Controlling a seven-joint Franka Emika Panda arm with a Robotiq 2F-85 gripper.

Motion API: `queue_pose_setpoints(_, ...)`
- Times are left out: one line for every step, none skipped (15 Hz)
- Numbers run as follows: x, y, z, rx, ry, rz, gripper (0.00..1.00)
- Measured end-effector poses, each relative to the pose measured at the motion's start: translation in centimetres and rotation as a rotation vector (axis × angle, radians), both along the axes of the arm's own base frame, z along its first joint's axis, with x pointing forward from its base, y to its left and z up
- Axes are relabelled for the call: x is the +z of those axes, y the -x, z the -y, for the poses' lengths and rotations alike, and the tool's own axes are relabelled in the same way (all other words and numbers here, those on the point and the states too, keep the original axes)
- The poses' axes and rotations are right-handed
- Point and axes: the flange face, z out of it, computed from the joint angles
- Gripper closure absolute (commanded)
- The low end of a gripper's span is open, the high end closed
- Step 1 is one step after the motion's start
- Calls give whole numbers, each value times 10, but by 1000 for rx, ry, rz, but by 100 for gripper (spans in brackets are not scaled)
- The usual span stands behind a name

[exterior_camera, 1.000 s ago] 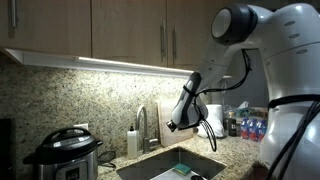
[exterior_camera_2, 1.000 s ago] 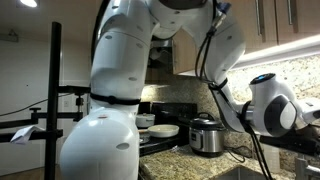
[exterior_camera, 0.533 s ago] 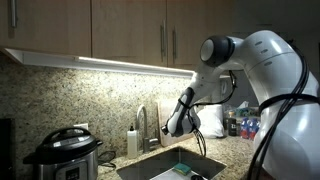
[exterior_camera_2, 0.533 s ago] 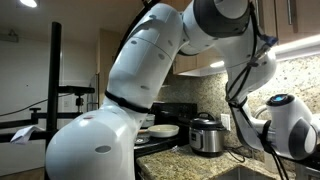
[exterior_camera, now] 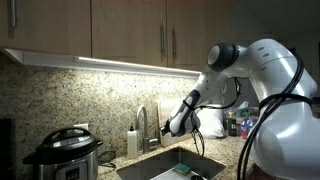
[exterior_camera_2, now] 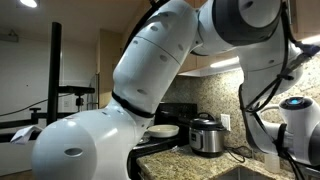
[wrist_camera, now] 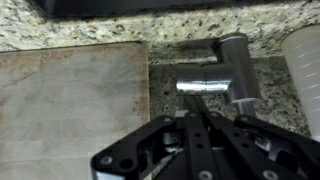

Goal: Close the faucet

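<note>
The faucet is a slim silvery tap with an arched spout, standing behind the sink next to a white soap bottle. My gripper hangs just beside the faucet, above the sink's back edge. In the wrist view the faucet's silvery body and its horizontal metal part lie just ahead of my fingertips. The black fingers lie together, shut on nothing, and are not touching the faucet. In an exterior view the robot's body hides the faucet and gripper.
A pressure cooker stands on the granite counter, also showing in an exterior view. Bottles and a white roll stand behind the arm. Cabinets hang overhead. A white rounded object is beside the faucet.
The arm has swung toward the faucet and the gripper has come closer to it, a little lower. The elbow has shifted across the other exterior view.
</note>
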Motion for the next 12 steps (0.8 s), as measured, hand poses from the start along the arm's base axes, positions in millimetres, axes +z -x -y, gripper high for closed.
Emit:
queue_pose_setpoints(0, -2, -3, 24, -11, 0, 100)
queue_pose_setpoints(0, -3, -7, 47, -24, 2, 100)
queue_pose_setpoints(0, -3, -8, 62, -38, 4, 100)
queue_pose_setpoints(0, -3, -7, 67, -50, 3, 100)
queue_pose_setpoints(0, -2, -4, 66, -60, 2, 100)
queue_pose_setpoints(0, -1, 0, 61, -68, -1, 100)
queue_pose_setpoints(0, 1, 5, 53, -75, -6, 100)
queue_pose_setpoints(0, 3, 9, 45, -79, -8, 100)
queue_pose_setpoints(1, 4, 13, 38, -81, -10, 100)
queue_pose_setpoints(2, 6, 17, 32, -83, -12, 100)
queue_pose_setpoints(2, 6, 19, 28, -83, -13, 100)
queue_pose_setpoints(3, 6, 20, 26, -81, -12, 100)
